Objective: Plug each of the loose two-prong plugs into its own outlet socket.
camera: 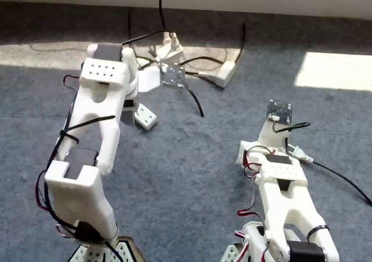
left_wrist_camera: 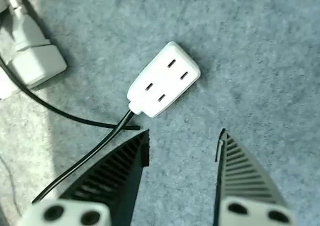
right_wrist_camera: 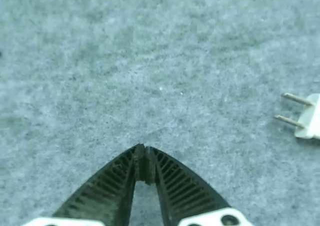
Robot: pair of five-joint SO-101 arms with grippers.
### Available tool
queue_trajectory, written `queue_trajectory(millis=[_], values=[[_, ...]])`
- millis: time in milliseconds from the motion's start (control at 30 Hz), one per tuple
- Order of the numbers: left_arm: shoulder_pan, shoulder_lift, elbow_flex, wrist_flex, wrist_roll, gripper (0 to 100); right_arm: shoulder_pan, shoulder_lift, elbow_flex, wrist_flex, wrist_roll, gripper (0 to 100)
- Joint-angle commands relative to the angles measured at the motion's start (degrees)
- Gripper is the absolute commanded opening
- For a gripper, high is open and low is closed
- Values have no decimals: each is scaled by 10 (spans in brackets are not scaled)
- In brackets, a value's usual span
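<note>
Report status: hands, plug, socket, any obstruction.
Left hand open above white socket, slots empty. Right hand shut, holding nothing; loose two-prong plug lies nearby, untouched. Socket's black cord runs beside one left finger.

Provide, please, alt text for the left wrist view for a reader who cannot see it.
A white plastic socket block with four slots and a black cord lies on grey carpet just beyond the open left gripper with its black ribbed fingers. Another white plastic connector lies farther off.
</note>
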Motion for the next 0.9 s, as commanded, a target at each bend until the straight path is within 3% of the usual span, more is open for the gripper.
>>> queue_trajectory(millis=[0, 400, 867], values=[[26, 62, -89, 22, -86, 215, -3, -13, -1, -15, 9, 9], [34, 325, -335, 32, -86, 217, -3, -13, -4, -16, 9, 9], [0, 359, -398, 79, -82, 204, -4, -13, -6, -16, 9, 9]])
